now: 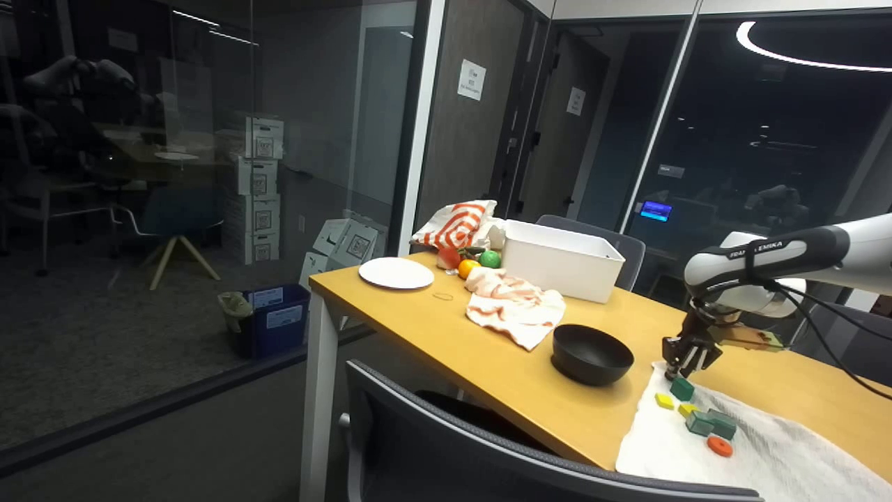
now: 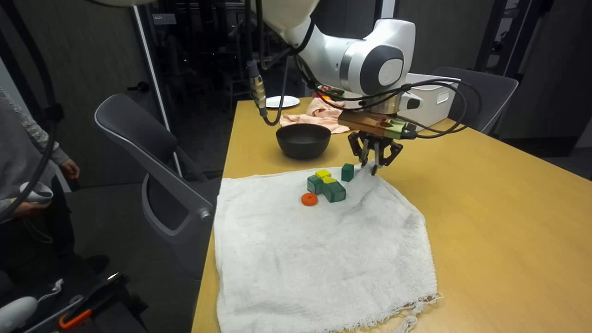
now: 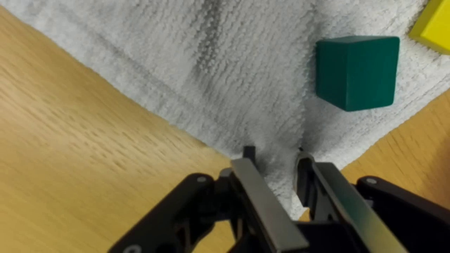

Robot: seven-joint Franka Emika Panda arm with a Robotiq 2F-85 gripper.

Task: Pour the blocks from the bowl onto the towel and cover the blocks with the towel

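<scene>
The table (image 2: 499, 208) ran past me, wood-grained, and a good part of it lay under the white towel (image 2: 296, 259), spread almost flat, fringed at one end, with creases gathering toward a single corner. Near the towel but off it stood the black bowl (image 2: 303, 145), upright, no block visible inside; the pouring looked done to me, the covering only beginning.

Over that corner hung the gripper (image 2: 369, 167), pointing down. Its fingertips (image 3: 249, 151) stood a little apart, one each side of a ruck of towel; whether they truly pinched the cloth, I couldn't tell. A good fold, I reckoned, wanted a firm bite there first, then a lift well clear of the blocks (image 2: 335, 192), clustered on the towel close by, and an unhurried carry across and past them.

The green block (image 3: 365, 73) set apart from the others was nearest the fingers, likeliest to get knocked. Smallest were two yellow pieces (image 2: 323, 174) and an orange ring (image 2: 309, 199), which might slide if the cloth jerked.
</scene>
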